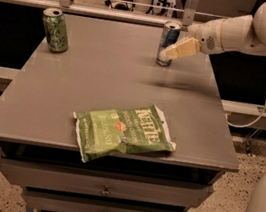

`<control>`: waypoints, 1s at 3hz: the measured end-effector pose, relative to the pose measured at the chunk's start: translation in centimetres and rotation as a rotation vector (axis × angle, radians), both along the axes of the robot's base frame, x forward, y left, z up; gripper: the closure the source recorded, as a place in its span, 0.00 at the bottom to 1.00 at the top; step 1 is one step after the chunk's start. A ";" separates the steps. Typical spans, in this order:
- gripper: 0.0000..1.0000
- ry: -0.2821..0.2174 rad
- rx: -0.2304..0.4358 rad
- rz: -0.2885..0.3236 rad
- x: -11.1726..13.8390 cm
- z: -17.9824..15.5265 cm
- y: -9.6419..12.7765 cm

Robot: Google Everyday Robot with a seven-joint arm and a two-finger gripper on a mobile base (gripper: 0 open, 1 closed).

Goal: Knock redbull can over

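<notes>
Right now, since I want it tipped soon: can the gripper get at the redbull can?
Probably yes: the gripper hangs just right of the upright redbull can in this view, with nothing between them.

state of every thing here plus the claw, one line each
redbull can: upright, not yet knocked over
claw: against the redbull can's right side in this view, contact unclear
green can: upright, back left
chip bag: lying flat, label up, near the front edge
drawers: shut
</notes>
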State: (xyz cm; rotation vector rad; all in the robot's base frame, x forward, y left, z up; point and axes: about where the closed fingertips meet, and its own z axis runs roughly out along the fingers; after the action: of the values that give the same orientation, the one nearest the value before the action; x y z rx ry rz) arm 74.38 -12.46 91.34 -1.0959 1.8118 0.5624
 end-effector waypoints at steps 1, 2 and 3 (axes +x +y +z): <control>0.00 0.030 0.084 0.042 -0.4 -0.8 2.0; 0.00 0.050 0.172 0.122 -2.1 -0.6 4.9; 0.00 0.046 0.253 0.225 -4.4 0.3 7.9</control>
State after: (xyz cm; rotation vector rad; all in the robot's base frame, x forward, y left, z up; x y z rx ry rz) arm 69.93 -4.52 91.64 -1.1249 1.6133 0.9308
